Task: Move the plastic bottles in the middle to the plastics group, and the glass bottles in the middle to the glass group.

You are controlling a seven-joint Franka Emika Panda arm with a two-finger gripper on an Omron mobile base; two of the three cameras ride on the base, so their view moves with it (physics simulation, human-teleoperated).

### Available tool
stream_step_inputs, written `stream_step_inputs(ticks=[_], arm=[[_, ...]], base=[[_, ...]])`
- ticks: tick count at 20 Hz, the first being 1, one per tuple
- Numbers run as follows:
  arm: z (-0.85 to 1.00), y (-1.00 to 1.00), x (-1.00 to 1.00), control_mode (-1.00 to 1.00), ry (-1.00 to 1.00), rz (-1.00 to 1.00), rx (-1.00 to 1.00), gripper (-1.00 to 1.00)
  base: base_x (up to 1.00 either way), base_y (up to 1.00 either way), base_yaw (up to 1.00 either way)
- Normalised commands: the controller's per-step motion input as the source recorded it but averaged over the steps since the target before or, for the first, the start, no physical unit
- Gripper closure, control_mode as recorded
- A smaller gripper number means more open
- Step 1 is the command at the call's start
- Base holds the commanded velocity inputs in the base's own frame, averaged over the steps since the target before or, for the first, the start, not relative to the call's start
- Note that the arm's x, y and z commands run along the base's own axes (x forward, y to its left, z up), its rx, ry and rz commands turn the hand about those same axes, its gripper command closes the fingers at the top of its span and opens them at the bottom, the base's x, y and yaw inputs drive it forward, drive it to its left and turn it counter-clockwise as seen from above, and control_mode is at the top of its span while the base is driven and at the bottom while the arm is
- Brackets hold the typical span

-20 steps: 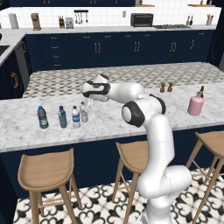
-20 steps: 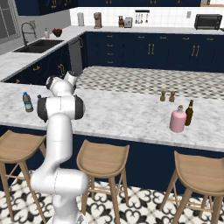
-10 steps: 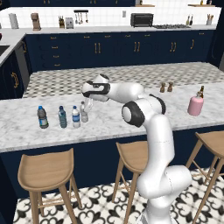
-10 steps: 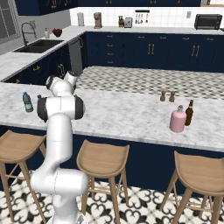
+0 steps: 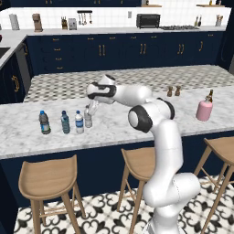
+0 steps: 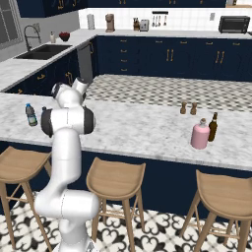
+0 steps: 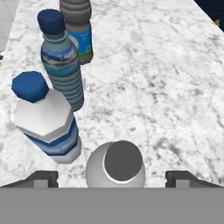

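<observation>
Now the jaws stand wide open, where half a second ago they were closed on the plain greyish bottle. In the hand view the two dark fingertips sit far apart at the bottom edge. The bottle's cap rises between them with bare marble showing on either side, so nothing is held. The bottle stands upright on the bench, on its own base.

It has been set down at the end of a row. In the left base view the blue-labelled water bottle is just beside it at 9 o'clock. The teal-blue bottle and then the dark grey bottle follow in the same direction. From the hand camera the same three run away towards 11 o'clock: blue-labelled bottle nearest, teal-blue next, dark grey farthest. None of them seems to touch its neighbour.

By my judgement, both middle plastic bottles have now joined the plastics group. At 3 o'clock along the bench, well apart from this row, the pink bottle stands just beside the slim brown bottle, so the glass looks sorted too. The task appears close to finished. What remains is to lift the hand straight up, so that neither finger clips the cap or tips the bottle into its neighbour.
</observation>
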Motion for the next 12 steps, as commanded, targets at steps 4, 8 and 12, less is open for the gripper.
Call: stream_step_inputs(ticks=[4,8,12], arm=[[0.77,-0.35,0.00,-1.00,0.01,-0.04,0.08,-1.00],[0.94,-0.46,-0.23,-1.00,0.08,-0.06,0.09,-1.00],[0.33,-0.72,-0.68,-1.00,0.03,-0.11,0.01,-1.00]], base=[[0.00,0.00,0.00],[0.00,0.00,0.00],[0.00,0.00,0.00]])
